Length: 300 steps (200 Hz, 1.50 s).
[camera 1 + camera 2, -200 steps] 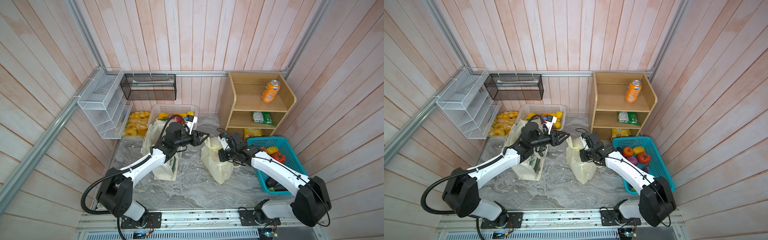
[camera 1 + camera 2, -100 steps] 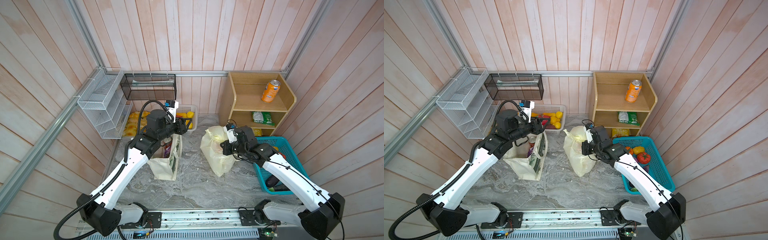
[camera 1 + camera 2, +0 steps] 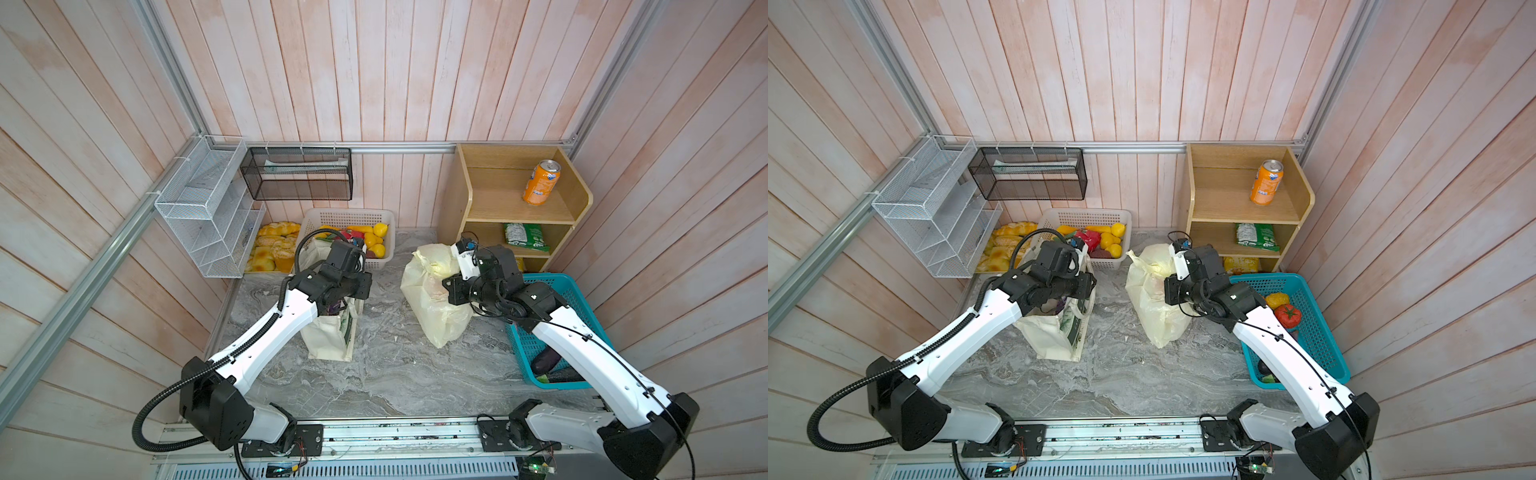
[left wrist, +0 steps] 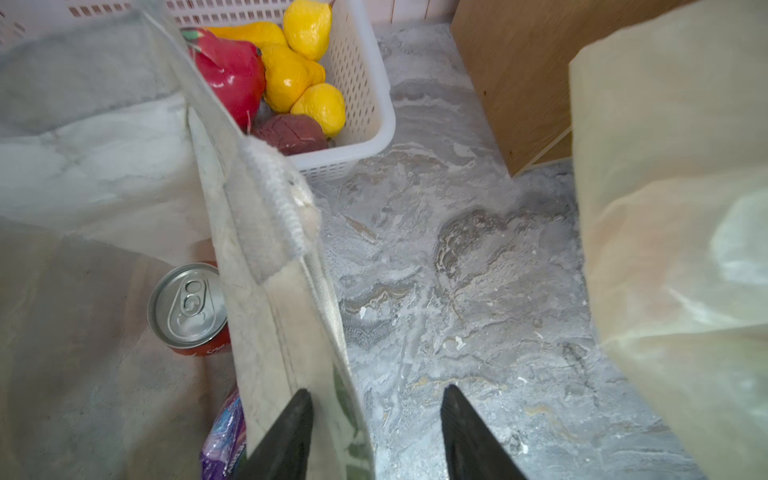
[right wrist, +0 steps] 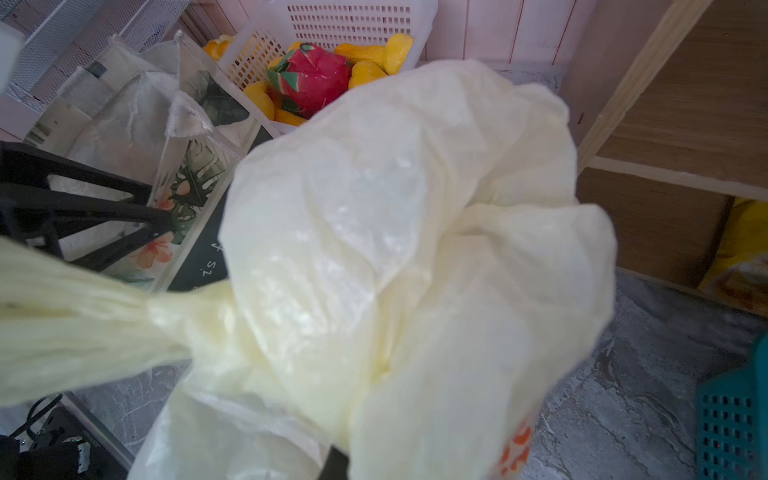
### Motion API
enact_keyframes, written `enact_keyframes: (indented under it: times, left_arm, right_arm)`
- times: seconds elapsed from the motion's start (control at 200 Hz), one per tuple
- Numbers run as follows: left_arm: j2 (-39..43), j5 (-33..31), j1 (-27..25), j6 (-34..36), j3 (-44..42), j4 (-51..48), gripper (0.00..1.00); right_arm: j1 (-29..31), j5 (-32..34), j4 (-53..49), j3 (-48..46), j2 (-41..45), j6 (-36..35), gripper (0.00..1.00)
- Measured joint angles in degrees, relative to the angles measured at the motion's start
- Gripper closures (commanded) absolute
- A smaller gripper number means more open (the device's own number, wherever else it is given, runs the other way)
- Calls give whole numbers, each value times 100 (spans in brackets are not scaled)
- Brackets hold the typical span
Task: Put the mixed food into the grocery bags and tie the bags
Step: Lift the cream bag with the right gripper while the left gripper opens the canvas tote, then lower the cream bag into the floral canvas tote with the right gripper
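Left hand [image 4: 376,434] has swung back astride the cloth tote's [image 4: 266,291] wall.

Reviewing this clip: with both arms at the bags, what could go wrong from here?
1. The left gripper straddles the side wall of the cloth tote. Closing and pulling sideways could tip the tote and spill the red soda can and purple snack packet inside.
2. The right gripper seems shut on thin film of the plastic bag. A hard pull might tear it or let it slip.
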State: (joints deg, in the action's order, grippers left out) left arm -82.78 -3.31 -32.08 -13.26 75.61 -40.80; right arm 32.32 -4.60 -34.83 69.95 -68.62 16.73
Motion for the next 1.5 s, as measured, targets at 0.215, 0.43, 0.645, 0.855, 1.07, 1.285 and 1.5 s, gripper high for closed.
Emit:
enact_keyframes:
  times: [0.215,0.43,0.645,0.855,1.07,1.285,1.5]
  left_arm:
    - [-46,348,-81,-138,-9,98,100]
    - [-46,1130,-321,-774,-9,704,100]
    - [-372,1547,-645,-1412,101,1381,94]
    - [-608,1836,-708,-1633,446,1762,54]
    - [-94,1799,-463,-1547,575,1733,46]
    - [1360,1427,855,-1362,-157,1482,41]
    - [1875,1180,1755,-1023,-1021,1060,41]
  right_arm:
    - [-35,0,-61,280,4,-24,100]
    - [-199,0,-190,461,35,-46,100]
    - [-330,2,-313,645,72,-46,100]
    - [-339,4,-520,975,70,-42,100]
    - [-326,-17,-800,1895,-46,-17,100]
    - [229,17,-1025,3204,-734,70,100]
    - [1027,146,-1296,4843,-2142,153,100]
